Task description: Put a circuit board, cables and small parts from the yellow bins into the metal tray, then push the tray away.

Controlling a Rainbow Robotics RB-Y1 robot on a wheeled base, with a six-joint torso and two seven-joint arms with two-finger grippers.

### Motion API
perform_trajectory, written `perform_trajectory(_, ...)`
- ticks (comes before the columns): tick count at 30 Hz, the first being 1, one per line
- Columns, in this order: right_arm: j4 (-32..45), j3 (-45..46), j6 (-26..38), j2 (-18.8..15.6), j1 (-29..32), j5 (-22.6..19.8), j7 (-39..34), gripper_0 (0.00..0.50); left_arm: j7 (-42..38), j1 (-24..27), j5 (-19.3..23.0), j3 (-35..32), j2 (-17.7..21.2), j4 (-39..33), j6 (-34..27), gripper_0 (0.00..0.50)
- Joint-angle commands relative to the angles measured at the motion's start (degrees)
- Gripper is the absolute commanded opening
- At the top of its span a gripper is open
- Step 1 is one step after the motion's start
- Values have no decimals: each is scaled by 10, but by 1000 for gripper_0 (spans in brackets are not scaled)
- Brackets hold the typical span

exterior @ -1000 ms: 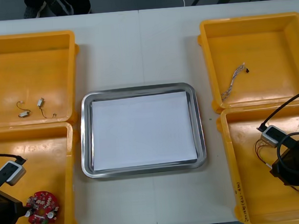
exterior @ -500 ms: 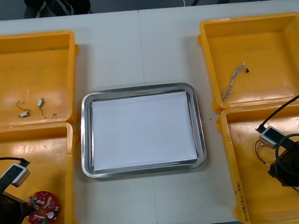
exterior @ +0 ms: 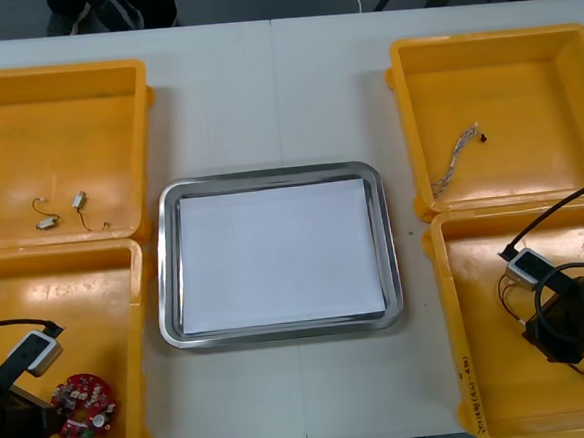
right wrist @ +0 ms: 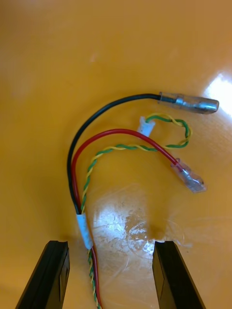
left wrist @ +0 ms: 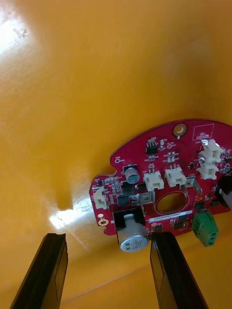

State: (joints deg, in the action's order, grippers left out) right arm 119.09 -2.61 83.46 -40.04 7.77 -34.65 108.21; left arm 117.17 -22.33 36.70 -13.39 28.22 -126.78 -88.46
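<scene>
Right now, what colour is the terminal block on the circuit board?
The terminal block is green; left wrist view shows it best.

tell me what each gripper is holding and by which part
Nothing held: left gripper open at the round red circuit board; right gripper open astride the red, black and yellow cable.

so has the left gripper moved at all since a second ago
Yes. In the front view the left gripper has slid back toward the table's near edge, while the red circuit board beside it has stayed put.
</scene>
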Motion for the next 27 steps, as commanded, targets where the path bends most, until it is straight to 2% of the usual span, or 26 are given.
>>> perform_trajectory(1,-3,-9,-8,-17,8,-2,24,500,75,-23,-15,11,-25,0,14,500)
perform_trajectory(7,-3,-13,-8,-17,8,-4,24,500,77,-24,-26,11,-37,0,14,500)
perform_trajectory(18,-25,-32,-45,-17,8,-9,24,500,83,-19,-34,14,-39,22,23,500)
perform_trajectory(26,-25,-34,-45,-17,8,-9,24,500,86,-18,-32,14,-39,22,25,500)
perform_trajectory(27,-26,-34,-45,-17,9,-9,24,482,86,-19,-31,14,-39,22,25,500)
